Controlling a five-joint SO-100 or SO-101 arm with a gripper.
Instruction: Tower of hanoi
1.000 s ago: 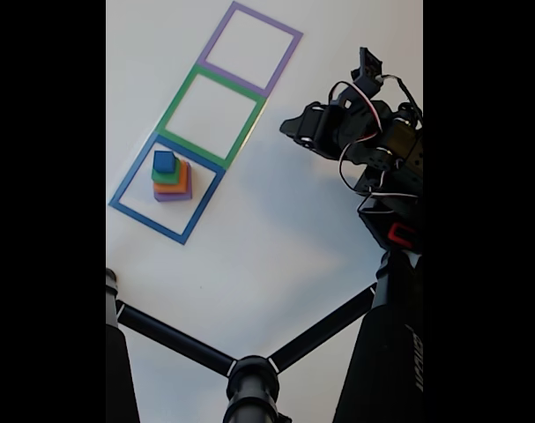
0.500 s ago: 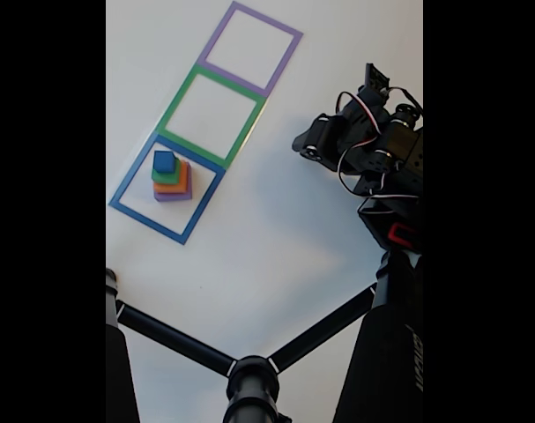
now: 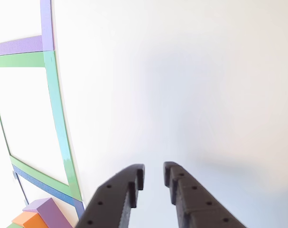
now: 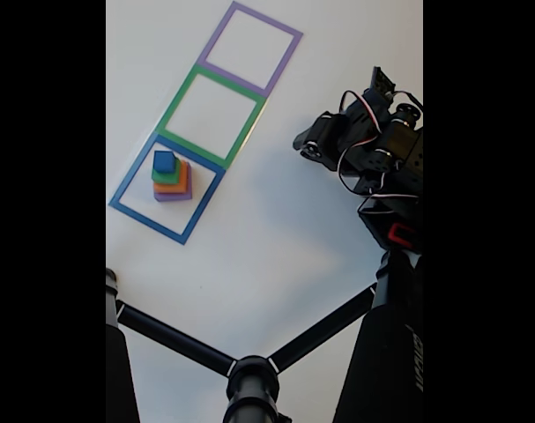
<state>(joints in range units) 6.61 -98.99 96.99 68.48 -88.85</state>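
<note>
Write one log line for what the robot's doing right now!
stack: four blocks in blue outline | gripper: fingers nearly closed, empty, over bare table | blocks untouched

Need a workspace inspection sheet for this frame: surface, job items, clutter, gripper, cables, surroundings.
Surface: white table with three taped square outlines in a row, blue, green, purple.
Job's things: four matte blocks stacked inside the blue outline, purple flat block at the bottom, orange block, green block, blue cube on top.
Clutter: nothing seen.
Gripper: black two-finger gripper slightly open, holding nothing, over bare table away from the stack.
Cables: red and white wires looped over the arm.
Surroundings: black tripod legs at the bottom of the fixed view.
</note>
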